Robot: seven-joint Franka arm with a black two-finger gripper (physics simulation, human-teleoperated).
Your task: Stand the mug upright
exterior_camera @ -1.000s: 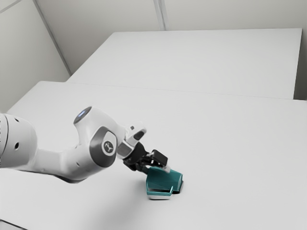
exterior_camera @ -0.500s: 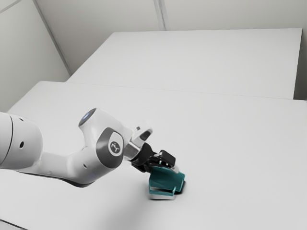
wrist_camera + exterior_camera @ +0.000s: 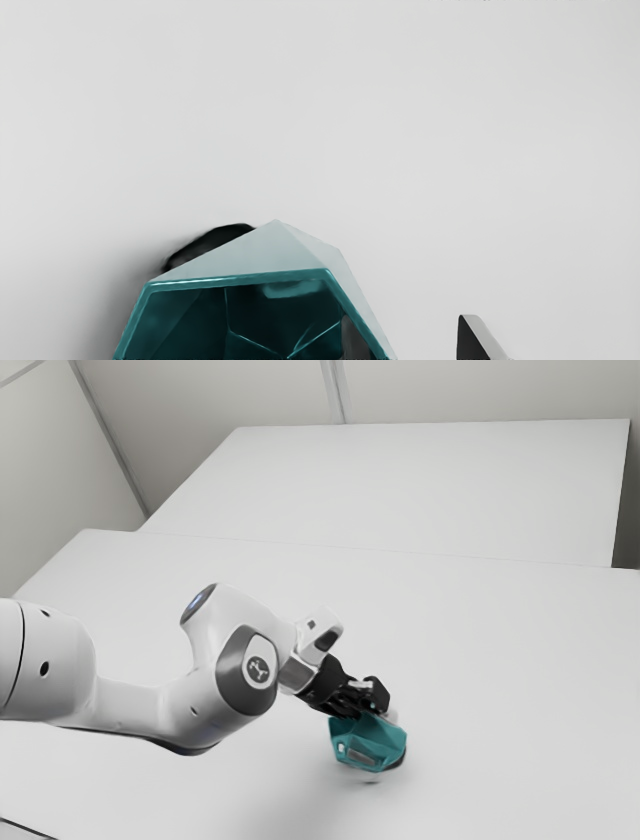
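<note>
The gripper (image 3: 374, 715) is at the top of the teal faceted mug (image 3: 383, 744), which is tilted over the table with a shadow below it. In the wrist view the mug (image 3: 250, 260) has its open mouth toward the hand. One finger of the gripper (image 3: 414, 340) reaches inside the mouth beside a side wall; the other stands outside that wall with a gap between. The fingers are apart, and the handle cannot be made out clearly.
A broad white table (image 3: 230, 610) spreads around the mug, with another white surface (image 3: 400, 490) behind it. A dark-edged corner (image 3: 25, 828) lies at the exterior view's lower left.
The hand has moved toward the exterior view's right. The mug has shifted the same way and turned, and its lower side looks different from before.
</note>
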